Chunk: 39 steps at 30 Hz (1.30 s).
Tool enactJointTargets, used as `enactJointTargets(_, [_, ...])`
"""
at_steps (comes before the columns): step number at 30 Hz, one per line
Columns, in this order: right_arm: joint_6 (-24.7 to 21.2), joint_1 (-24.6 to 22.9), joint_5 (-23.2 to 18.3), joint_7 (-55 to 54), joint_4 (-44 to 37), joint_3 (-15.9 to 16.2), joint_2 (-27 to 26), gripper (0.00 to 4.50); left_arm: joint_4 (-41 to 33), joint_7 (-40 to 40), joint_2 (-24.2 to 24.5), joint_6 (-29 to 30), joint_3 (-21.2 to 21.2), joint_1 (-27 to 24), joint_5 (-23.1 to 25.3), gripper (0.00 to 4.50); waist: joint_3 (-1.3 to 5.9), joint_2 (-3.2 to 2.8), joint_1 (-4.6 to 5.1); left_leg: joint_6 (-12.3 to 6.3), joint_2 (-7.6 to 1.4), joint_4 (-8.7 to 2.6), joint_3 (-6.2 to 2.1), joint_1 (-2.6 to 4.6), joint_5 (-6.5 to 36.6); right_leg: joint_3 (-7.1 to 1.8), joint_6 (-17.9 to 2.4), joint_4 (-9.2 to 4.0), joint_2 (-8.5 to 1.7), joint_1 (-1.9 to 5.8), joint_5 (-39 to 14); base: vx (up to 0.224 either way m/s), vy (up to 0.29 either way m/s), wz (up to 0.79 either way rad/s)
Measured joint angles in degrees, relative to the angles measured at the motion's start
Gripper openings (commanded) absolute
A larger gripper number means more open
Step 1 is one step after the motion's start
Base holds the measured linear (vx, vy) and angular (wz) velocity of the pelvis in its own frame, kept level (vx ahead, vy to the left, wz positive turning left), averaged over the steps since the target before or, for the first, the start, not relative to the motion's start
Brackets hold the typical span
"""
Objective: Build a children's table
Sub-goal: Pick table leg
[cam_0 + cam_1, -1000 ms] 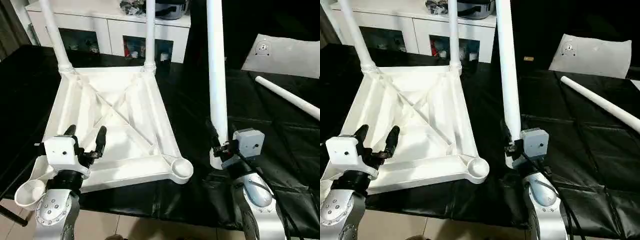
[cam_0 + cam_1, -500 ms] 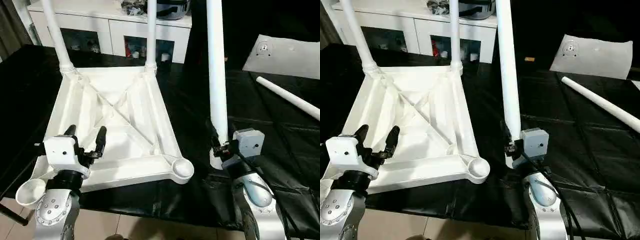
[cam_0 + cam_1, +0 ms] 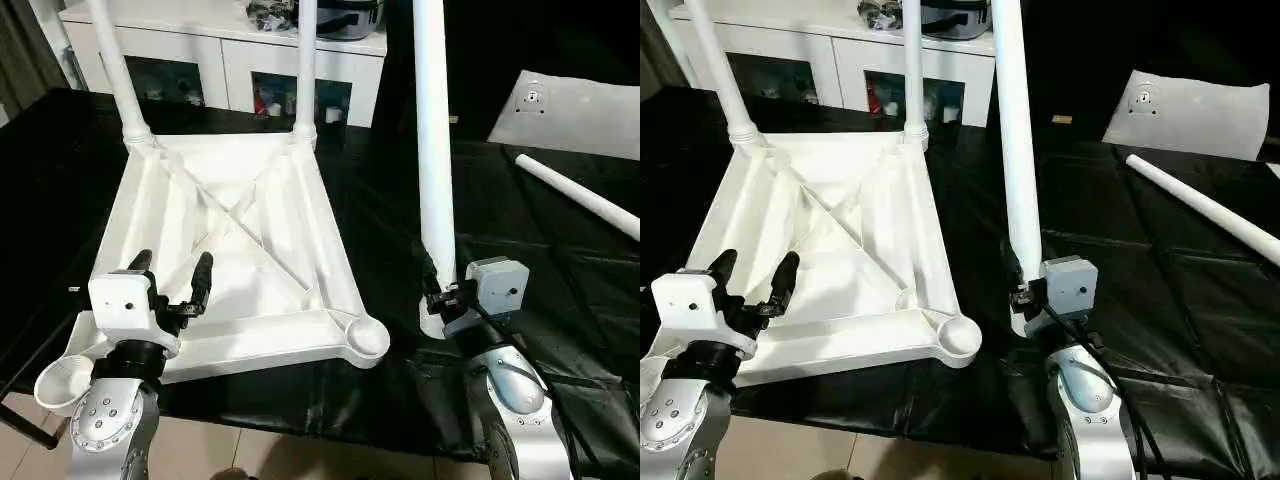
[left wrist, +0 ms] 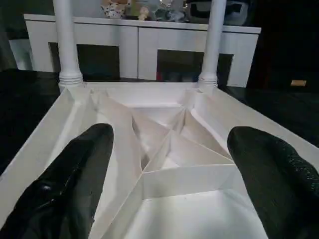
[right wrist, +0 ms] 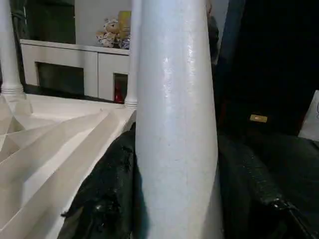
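Closest to the robot, the left gripper (image 3: pixel 172 285) hung with its black fingers spread wide over the near edge of the upturned tabletop (image 3: pixel 240 250), holding nothing. Beside it an empty corner socket (image 3: pixel 62 382) jutted past the edge of the black-covered table (image 3: pixel 560 300), and the other near socket (image 3: pixel 363 337) was empty too.

To the right, the right gripper (image 3: pixel 1018 290) was clamped around the thick lower end of a white leg (image 3: pixel 1015 150), held upright with its foot a little above the black cover, just beside the tabletop and close to that second empty socket. The fingers (image 5: pixel 107 199) pressed against both sides of the tube.

Farther back, two legs (image 3: pixel 120 70) (image 3: pixel 305 70) were already seated in the far corner sockets, rising straight up. Off to the right a fourth leg (image 3: pixel 580 195) lay flat on the cover, well apart from the tabletop, with a flat white panel (image 3: pixel 570 115) beyond it. A white cabinet (image 3: pixel 230 60) stood behind the table.

I judged the job half done, with the third leg in hand. The next move seemed to call for carrying that leg across to the near right socket, lining its end up squarely and pressing it down, perhaps with the free gripper bracing the tabletop.
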<state>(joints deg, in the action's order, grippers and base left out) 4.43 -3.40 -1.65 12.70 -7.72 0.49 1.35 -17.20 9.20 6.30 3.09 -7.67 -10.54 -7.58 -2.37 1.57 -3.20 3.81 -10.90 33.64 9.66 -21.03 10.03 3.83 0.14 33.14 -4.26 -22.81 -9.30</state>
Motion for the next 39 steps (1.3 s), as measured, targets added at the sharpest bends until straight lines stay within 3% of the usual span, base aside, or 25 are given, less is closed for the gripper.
enactJointTargets(39, [0.0,0.0,0.0,0.0,0.0,0.0,0.0,1.85,0.0,0.0,0.0,0.0,0.0,0.0,0.0,4.09,0.01,0.01,-0.06,0.0,0.0,0.0,0.0,0.01,0.0,0.0,0.0,0.0,0.0,0.01,0.0,0.0,0.0,0.0])
